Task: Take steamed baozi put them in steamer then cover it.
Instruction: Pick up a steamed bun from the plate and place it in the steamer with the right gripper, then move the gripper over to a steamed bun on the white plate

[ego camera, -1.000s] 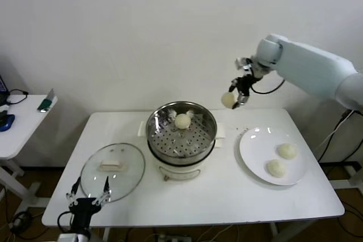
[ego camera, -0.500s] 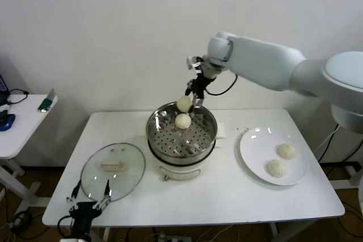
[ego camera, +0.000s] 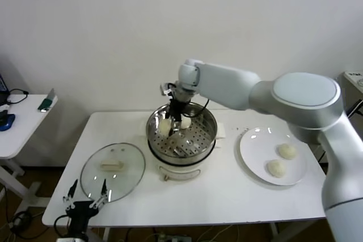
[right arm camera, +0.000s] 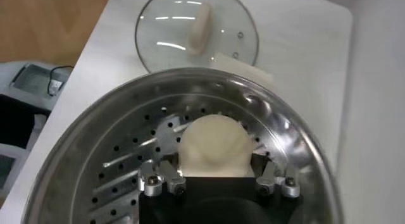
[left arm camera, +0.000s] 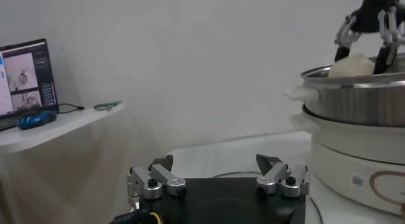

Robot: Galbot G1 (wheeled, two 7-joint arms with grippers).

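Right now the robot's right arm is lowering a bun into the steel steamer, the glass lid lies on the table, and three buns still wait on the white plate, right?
Nearly. The head view shows two buns on the white plate, not three. The rest holds: the right gripper grips a bun inside the steamer, and the glass lid lies on the table.

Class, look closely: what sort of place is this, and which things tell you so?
Probably a robot test room, not a home kitchen: a white folding table against a bare wall, a side desk with a laptop, and a steamer.
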